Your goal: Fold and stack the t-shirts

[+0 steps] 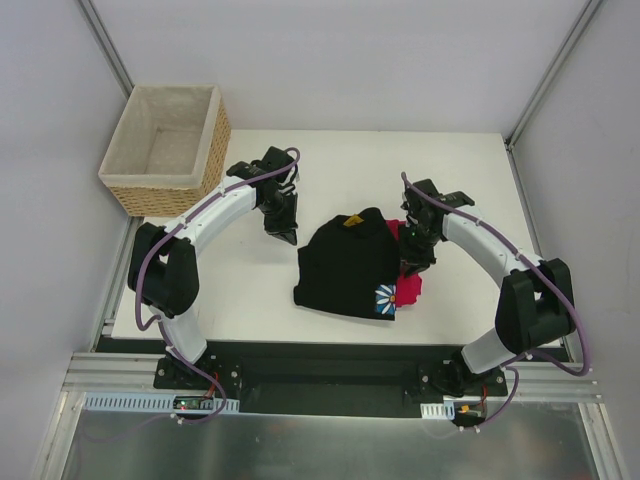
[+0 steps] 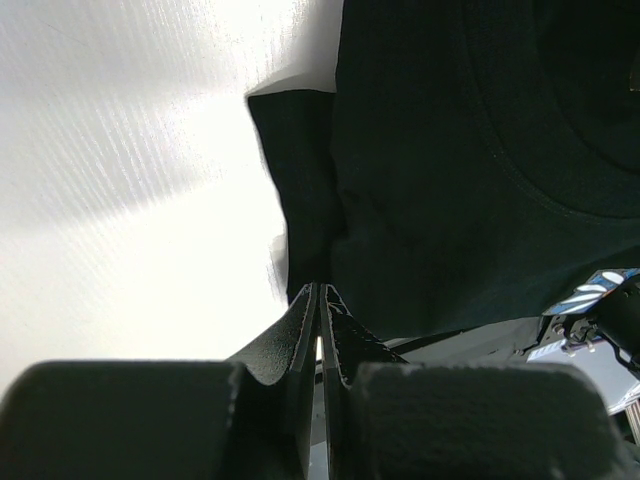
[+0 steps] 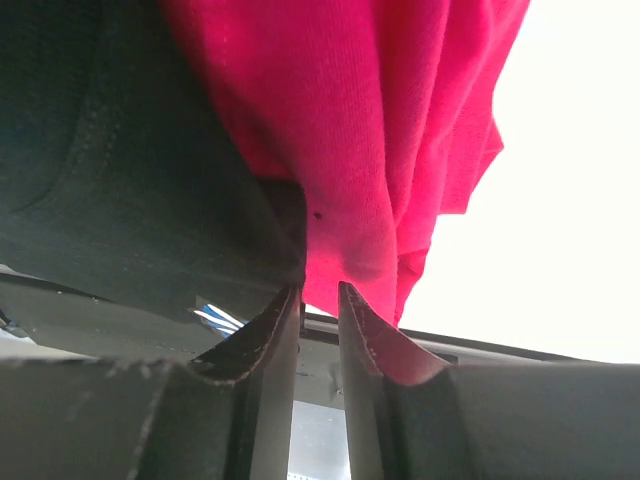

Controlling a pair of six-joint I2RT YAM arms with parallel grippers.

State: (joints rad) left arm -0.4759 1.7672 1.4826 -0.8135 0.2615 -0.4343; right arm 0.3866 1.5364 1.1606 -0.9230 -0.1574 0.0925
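The black shirt [image 1: 345, 265] lies bunched on the desk [image 1: 240, 290] and hides most of the red shirt [image 1: 408, 290], which peeks out only along its right edge. Just left of the black shirt, the left pincer [image 1: 288, 237] is pressed shut and empty; whether its tips touch the sleeve is unclear. At the black shirt's right edge, the right pincer [image 1: 413, 268] stands narrowly parted, a red fold at its tips, not yet pinched.

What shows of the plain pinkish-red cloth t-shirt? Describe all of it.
The plain pinkish-red cloth t-shirt is soft knit, crumpled, lying on the white table mostly under the black daisy-print t-shirt; only its right edge shows. The fingers of the right gripper stand narrowly apart at a fold; whether they pinch it is unclear.
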